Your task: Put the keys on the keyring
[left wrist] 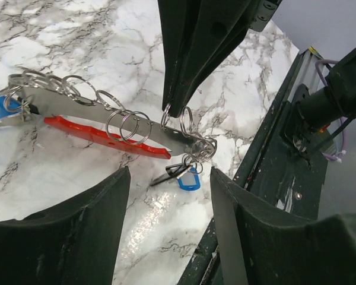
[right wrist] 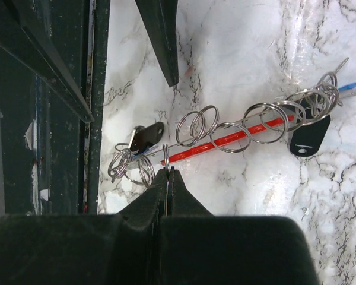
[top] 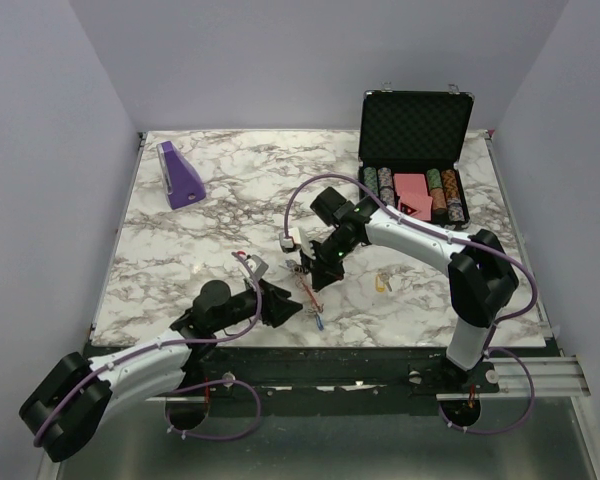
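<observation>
Checking the near edge first: left gripper sits low by the table's front, jaws spread, nothing between them. What lies ahead of it? (obs.)

Small blue-headed metal key, bunched with a couple of dark ones, just beyond the open fingertips. It hangs at the near end of the keyring: a steel bar backed by a red curved plastic crescent and carrying a row of split rings. The keyring is held up above the white-and-grey marbled tabletop. (op.)

And the other arm? (obs.)

Right gripper comes down from above, jaws pressed together on one thin steel split ring near that same end, standing it up off the bar. Judgement: it serves as the anchor. (op.)

How to do this step well? (obs.)

Judgement only. Right arm holds steady, no twisting; the ring is thin and could slip from the pinch. Left arm takes a key by its plastic head, not the blade, so the hole stays exposed. It then approaches low and square to the standing ring. Small moves, or the whole bunch swings. Whether the ring's split is open, I cannot tell. (op.)

Farther out? (obs.)

What looks like a tiny yellow-headed key lies alone on the marble, well apart from the bunch, on the right arm's side; likely not yet threaded. Beyond it is an open black case of poker chips at far right and a purple plastic wedge at far left, neither near the work. (op.)
</observation>
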You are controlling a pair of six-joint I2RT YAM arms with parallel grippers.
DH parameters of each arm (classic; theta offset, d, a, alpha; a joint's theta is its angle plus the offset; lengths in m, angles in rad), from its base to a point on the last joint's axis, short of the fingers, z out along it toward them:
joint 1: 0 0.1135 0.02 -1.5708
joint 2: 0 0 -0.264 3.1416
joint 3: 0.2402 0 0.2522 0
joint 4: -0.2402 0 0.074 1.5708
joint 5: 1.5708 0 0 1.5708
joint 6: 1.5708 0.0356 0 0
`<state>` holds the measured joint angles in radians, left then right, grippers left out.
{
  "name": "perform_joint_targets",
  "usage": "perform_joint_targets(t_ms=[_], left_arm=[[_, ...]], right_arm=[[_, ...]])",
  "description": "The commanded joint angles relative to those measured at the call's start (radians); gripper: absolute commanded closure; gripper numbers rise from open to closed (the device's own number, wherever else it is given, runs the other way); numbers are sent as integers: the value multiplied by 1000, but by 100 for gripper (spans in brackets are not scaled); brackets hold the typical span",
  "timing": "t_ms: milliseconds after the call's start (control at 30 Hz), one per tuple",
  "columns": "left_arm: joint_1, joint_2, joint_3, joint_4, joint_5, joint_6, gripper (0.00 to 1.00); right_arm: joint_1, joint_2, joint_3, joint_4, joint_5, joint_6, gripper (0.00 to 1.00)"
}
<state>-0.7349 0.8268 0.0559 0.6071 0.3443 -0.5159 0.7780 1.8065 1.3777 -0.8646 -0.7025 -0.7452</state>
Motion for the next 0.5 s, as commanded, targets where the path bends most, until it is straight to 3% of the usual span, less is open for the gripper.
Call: perform_joint_targets(t_ms=[0, 133, 467], left_arm=[[-3, 78, 15, 151, 76, 50, 39], [-6, 136, 33, 195, 96, 53, 44], [-6, 112, 15, 235, 50, 65, 45]], right_arm=[[6, -24, 7, -28, 8, -23, 99], [7, -26, 9, -37, -8, -32, 99], [7, -24, 18, -53, -69, -45, 99]])
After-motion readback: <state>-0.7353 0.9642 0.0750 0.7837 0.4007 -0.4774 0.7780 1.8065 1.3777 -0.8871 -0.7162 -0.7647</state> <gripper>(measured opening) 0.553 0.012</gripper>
